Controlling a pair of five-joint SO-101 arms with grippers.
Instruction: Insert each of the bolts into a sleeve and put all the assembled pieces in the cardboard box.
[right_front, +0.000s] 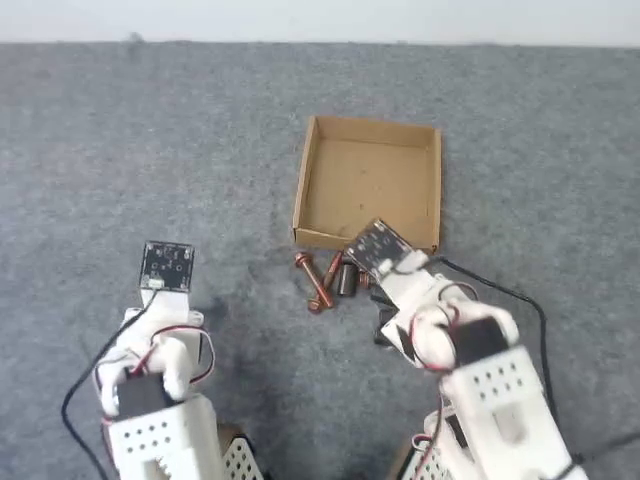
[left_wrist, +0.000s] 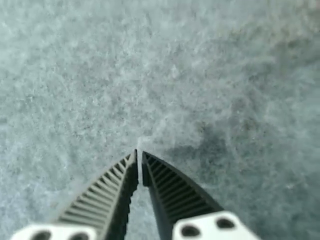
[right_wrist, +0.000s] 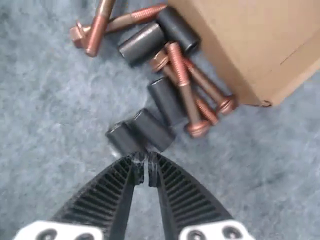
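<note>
Looking down from the high view, the cardboard box (right_front: 368, 185) sits open near the middle of the grey mat (right_front: 150, 130), its bare floor showing. Just beside its near wall lie several copper bolts (right_front: 312, 280) and a dark sleeve (right_front: 346, 278), loose on the mat. The right arm (right_front: 450, 335) leans over this pile, its wrist end close to the box's near wall, while the left arm (right_front: 150, 350) stands well apart from both box and parts, over plain mat. From the left wrist view, the left gripper (left_wrist: 139, 154) has its ribbed fingers pressed together at the tips with nothing between them, poised above the mat. From the right wrist view, the right gripper (right_wrist: 145, 161) is likewise pressed together and grips nothing; its tips sit right at two sleeves (right_wrist: 150, 129) lying side by side, though whether they touch cannot be told. Past these, a third sleeve lies beside a cluster of bolts near the box's corner, two more sleeves lie close to the box wall, and two bolts lie crossed farther off.
</note>
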